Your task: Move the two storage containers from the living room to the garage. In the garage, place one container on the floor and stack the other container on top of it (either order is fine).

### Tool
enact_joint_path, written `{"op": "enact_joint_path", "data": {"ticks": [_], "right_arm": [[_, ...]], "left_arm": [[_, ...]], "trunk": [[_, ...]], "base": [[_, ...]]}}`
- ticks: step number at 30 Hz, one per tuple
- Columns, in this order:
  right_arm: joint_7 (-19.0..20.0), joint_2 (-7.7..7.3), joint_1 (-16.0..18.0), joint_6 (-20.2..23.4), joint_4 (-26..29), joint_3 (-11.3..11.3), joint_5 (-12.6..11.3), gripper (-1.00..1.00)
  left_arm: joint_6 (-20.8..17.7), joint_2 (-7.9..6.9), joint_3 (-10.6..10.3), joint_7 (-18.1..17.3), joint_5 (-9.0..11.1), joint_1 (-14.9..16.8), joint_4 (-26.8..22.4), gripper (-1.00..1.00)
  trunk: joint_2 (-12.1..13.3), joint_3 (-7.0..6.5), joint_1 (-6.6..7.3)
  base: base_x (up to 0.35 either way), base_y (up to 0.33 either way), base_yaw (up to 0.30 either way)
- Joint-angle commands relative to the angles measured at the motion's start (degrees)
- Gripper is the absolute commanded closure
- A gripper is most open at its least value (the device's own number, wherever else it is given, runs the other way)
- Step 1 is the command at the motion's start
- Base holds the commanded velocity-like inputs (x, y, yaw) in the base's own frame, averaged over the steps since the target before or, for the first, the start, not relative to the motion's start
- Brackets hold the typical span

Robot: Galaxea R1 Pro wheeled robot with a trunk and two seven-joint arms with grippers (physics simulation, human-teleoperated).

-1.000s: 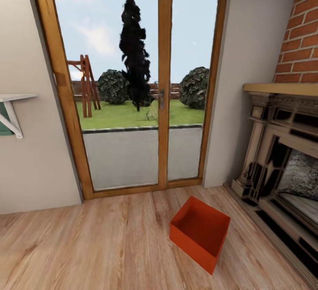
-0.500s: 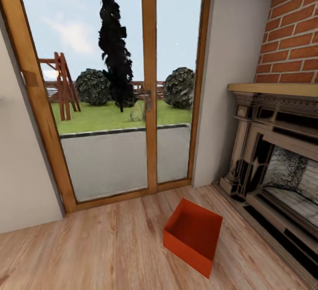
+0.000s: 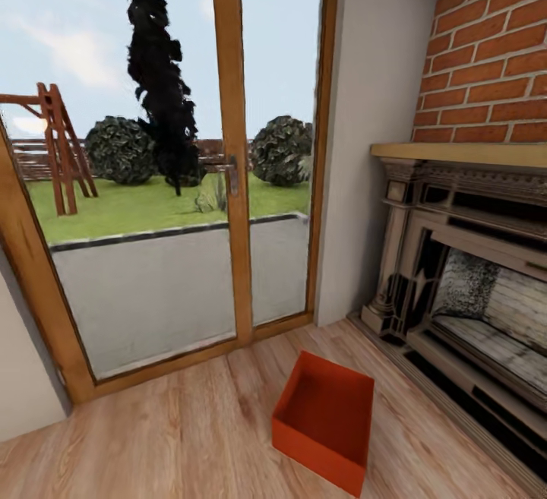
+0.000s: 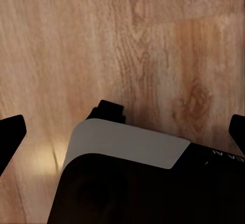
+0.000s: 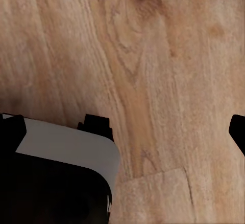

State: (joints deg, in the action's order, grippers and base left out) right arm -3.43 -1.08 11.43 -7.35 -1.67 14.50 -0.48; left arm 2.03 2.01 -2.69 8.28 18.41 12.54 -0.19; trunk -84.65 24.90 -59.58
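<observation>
Nearest the robot, both wrist views look straight down on light wood planking past the dark-and-white bulk of the robot itself; the left claw (image 4: 122, 132) has its two black fingertips at the far edges of its view with only bare floor between them, so it is spread wide and holding nothing, and the right claw (image 5: 122, 127) reads the same way, wide open and empty. A little ahead in the head view, at about 5 o'clock, one storage container (image 3: 324, 421) sits on the wood-plank floor (image 3: 152, 446), turned at an angle, open side up and apparently empty, near the fireplace (image 3: 463, 271) at 3 o'clock but apart from its hearth edge. Judging by this, the task is barely begun: this bin is not yet picked up, and the haul to the garage and the stacking are all left to do. Beyond the bin, at 12 o'clock, a wood-framed glass door (image 3: 228, 172) gives onto a paved strip, lawn, shrubs and a dark tree, and red brick wall (image 3: 486, 51) rises above the mantel at 2 o'clock.
</observation>
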Motion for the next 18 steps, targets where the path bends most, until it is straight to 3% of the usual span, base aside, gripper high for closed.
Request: {"op": "enact_joint_path", "data": {"ticks": [1,18], "right_arm": [[-0.17,0.02,0.08,-0.29,-0.18,0.35,-0.05,-1.00],[-0.17,0.02,0.08,-0.29,-0.18,0.35,-0.06,-1.00]], "left_arm": [[0.17,0.01,-0.30,0.16,0.40,0.02,0.01,-1.00],[0.17,-0.07,-0.30,0.16,0.48,0.01,0.01,-1.00]], "trunk": [[-0.03,0.06,-0.03],[-0.03,0.06,-0.03]], "base": [[0.312,0.120,-0.252],[0.317,0.025,-0.252]]}}
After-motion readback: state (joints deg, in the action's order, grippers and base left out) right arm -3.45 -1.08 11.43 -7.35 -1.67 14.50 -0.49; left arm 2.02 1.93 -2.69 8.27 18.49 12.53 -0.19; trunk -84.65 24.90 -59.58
